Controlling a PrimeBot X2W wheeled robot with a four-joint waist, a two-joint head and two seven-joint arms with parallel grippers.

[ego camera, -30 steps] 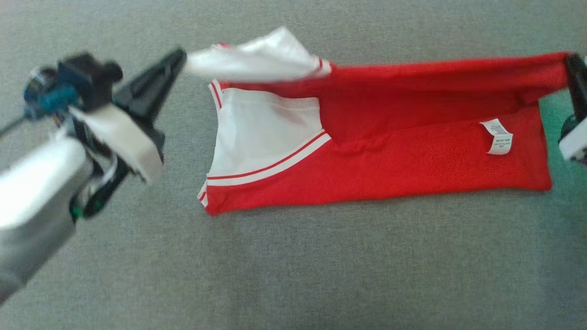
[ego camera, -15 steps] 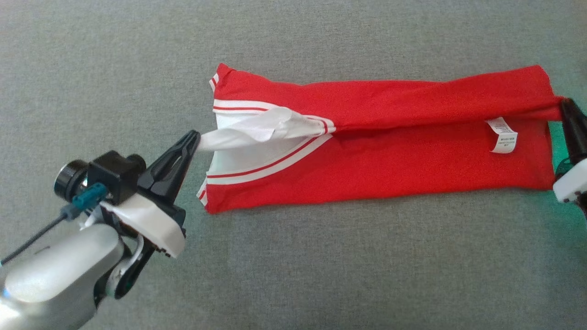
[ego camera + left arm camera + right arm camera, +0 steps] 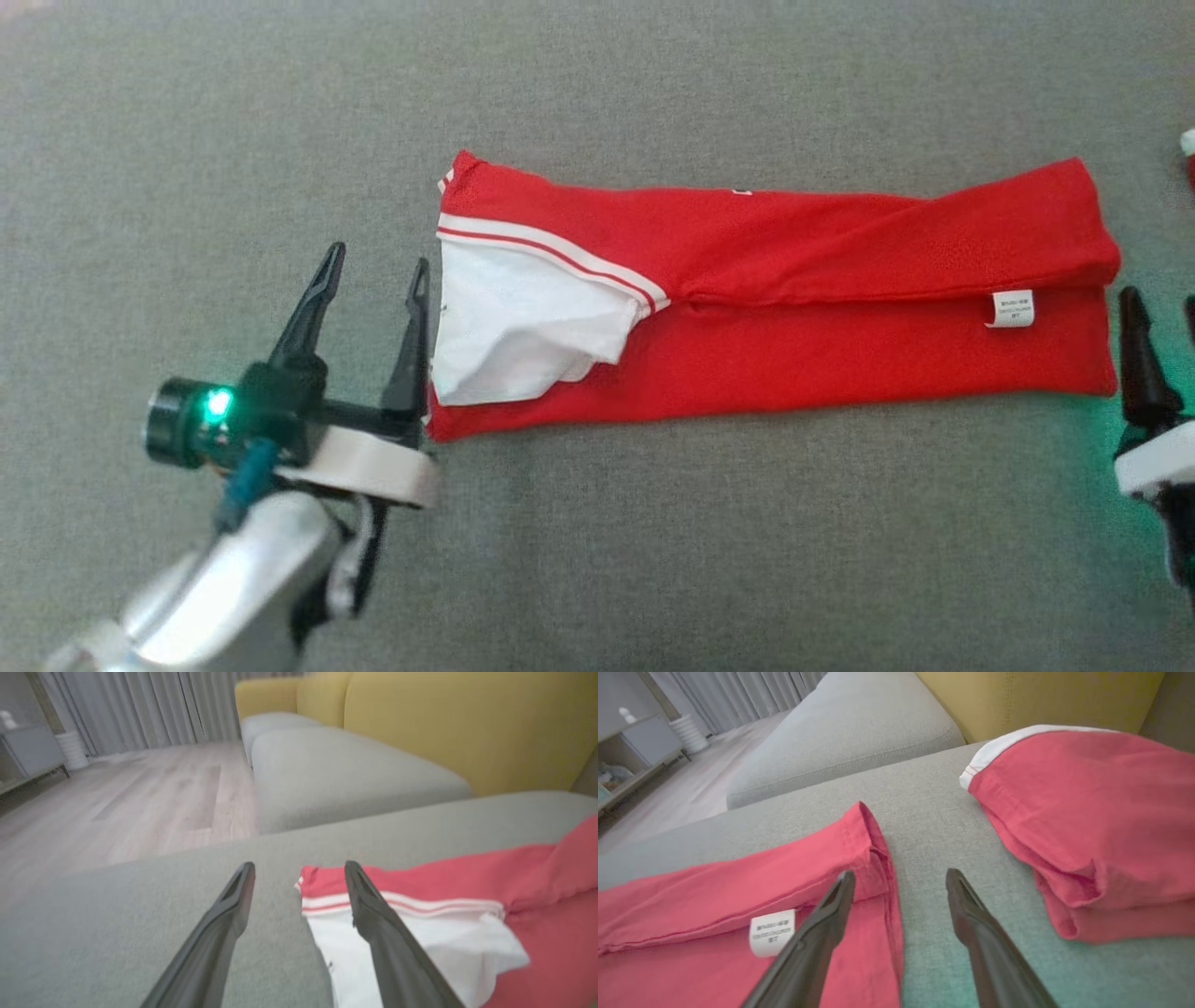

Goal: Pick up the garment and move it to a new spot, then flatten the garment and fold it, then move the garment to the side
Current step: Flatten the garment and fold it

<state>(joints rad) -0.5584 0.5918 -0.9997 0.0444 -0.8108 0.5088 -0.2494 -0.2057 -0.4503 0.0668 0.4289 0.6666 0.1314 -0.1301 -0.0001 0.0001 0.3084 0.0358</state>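
Grey sofa seat (image 3: 597, 560) took up the whole working area, and the red garment (image 3: 794, 317) lay flat on it as a long band, its far half doubled over the near half. Its long axis ran straight across the head view, from the robot's left to its right. A second red piece (image 3: 1087, 812), already folded, sat off past the right end, apart from the band.

Now the arms: the left gripper (image 3: 378, 257) stood at the left short end, jaws spread wide and holding nothing, its inner finger just beside the cloth edge; whether it touched, hard to call. The right gripper (image 3: 1160, 299) sat just off the right short end, equally wide and empty, one finger over the hem in the right wrist view. So each arm had one end, and neither was clearly nearer.

Smaller details: the white sleeve (image 3: 523, 327) lay crumpled at the left end, with a striped cuff (image 3: 560, 257) above it. The small white label (image 3: 1011, 308) showed near the right end.

My read: with the band crosswise, the next fold would bring one short end over the other, and that loose sleeve looked likely to bunch.
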